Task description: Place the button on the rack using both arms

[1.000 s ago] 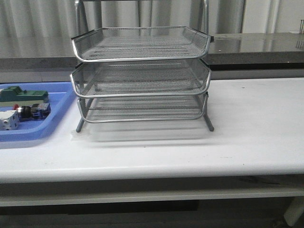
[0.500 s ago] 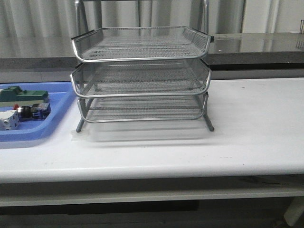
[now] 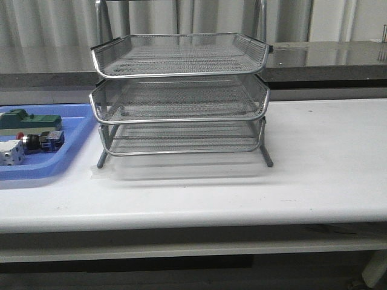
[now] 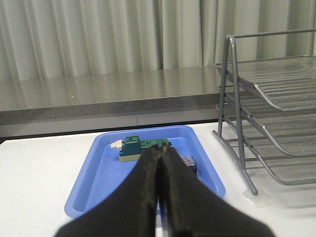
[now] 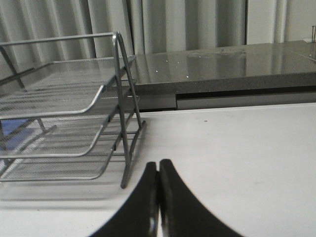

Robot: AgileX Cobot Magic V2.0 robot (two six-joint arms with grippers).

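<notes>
Two hands, both pressed shut with fingertips meeting and nothing between them. Left hand [image 4: 159, 155] hangs over the near end of the blue tray [image 4: 89, 187]; right hand [image 5: 158, 170] hangs above bare white bench [image 5: 237, 148], rack [image 3: 179, 96] off to its side and apart.

Button [image 3: 41, 141] lies on its side in the blue tray, just ahead of the left hand's tips, partly hidden by them in the wrist view. White cube [image 3: 11, 152] sits just beside it, green block [image 4: 133, 146] farther ahead.

Judgement: small, rigid, light. Round red cap likely to roll or slip; black-and-silver middle looks the better grip, across its width. Neighbours crowd it, so finger room is tight. All three rack tiers look empty.
</notes>
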